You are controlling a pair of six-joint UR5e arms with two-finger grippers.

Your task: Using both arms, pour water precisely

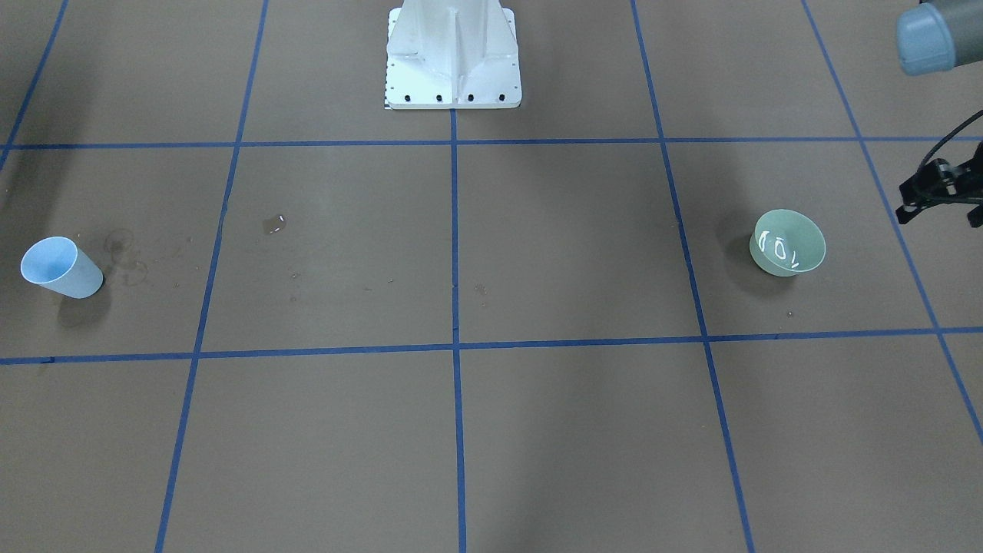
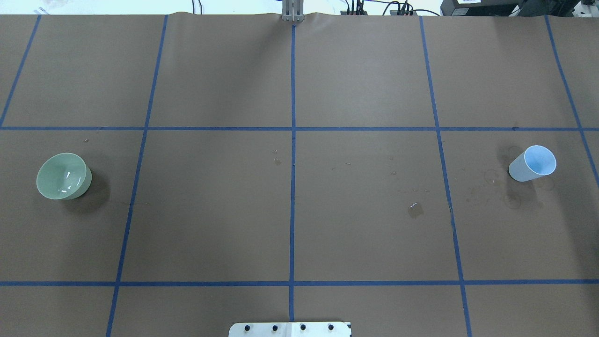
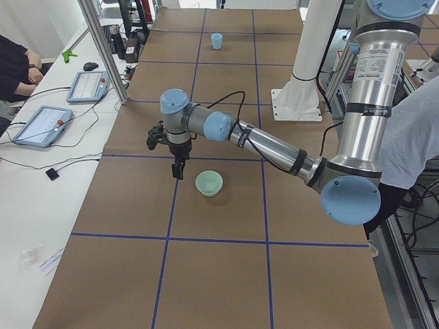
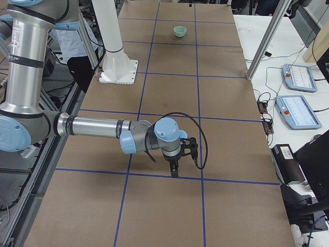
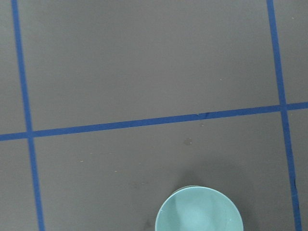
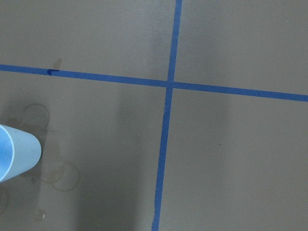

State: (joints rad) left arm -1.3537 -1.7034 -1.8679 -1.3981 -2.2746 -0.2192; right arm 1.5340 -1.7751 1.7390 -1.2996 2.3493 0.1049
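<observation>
A pale green bowl [image 2: 63, 176] stands upright at the table's left end, on the right in the front view [image 1: 787, 242]. White glints show inside it; I cannot tell whether they are water. A light-blue cup [image 2: 533, 163] stands at the right end, empty as far as I can see. My left arm's gripper [image 3: 178, 171] hangs just beside the bowl [image 3: 209, 183], fingers down, and is cut off by the front view's edge [image 1: 941, 192]. My right gripper [image 4: 175, 172] hangs low near the cup, which shows in the right wrist view [image 6: 17, 156]. Both grippers are open.
A small wet patch [image 2: 415, 209] and dried ring stains [image 2: 496, 180] mark the brown paper left of the cup. The white pedestal [image 1: 453, 57] stands at the robot's side. Tablets and cables [image 4: 298, 110] lie beyond the far edge. A person [image 3: 17, 65] sits there.
</observation>
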